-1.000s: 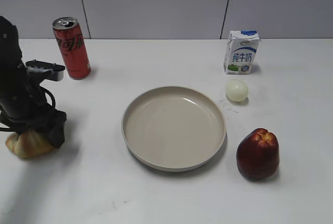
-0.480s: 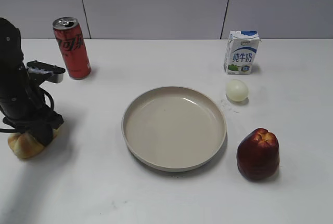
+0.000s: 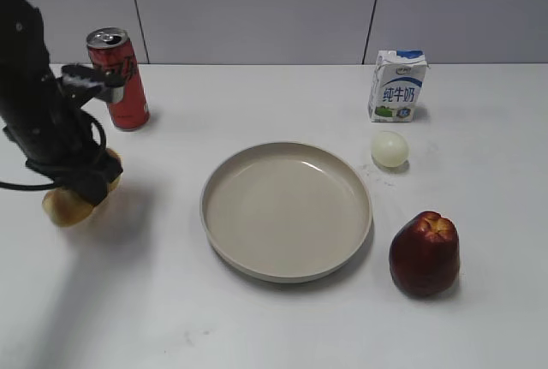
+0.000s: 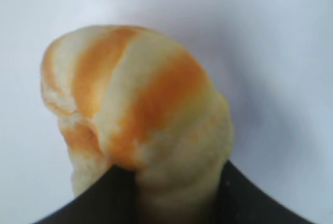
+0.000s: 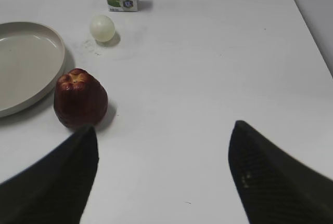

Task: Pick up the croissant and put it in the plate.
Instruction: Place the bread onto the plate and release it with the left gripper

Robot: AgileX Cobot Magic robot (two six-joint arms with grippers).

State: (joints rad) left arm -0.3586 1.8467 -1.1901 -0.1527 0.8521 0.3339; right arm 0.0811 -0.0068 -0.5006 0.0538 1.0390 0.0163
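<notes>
left gripper (image 3: 81, 187): closed on the croissant (image 3: 70, 203), dark fingers (image 4: 112, 195) pinching it low in the left wrist view; exact jaw gap hidden by the bread
croissant location: at the far left of the exterior view, in the grip, looks lifted clear of the table (image 3: 257, 326); well left of the plate (image 3: 286, 210)
croissant handling: judged light, soft and squashy, lumpy ribbed crust gives some bite, not slippery; a hard squeeze would dent it; best held across the thick middle, current hold sits around the middle
cola can (image 3: 117, 79): upright, behind the left arm, apart from it
plate: centre of table, nothing in it, rim raised; bread needs to clear the rim
egg (image 3: 389, 149): just right of the plate's far edge
milk carton (image 3: 397, 86): upright behind the egg
apple (image 3: 424, 252): right of the plate, close to the rim
right gripper (image 5: 161, 177): wide open, holds nothing, hovers near the apple
hidden: croissant underside and contact points; left arm covers its top in the exterior view; right arm out of exterior frame
</notes>
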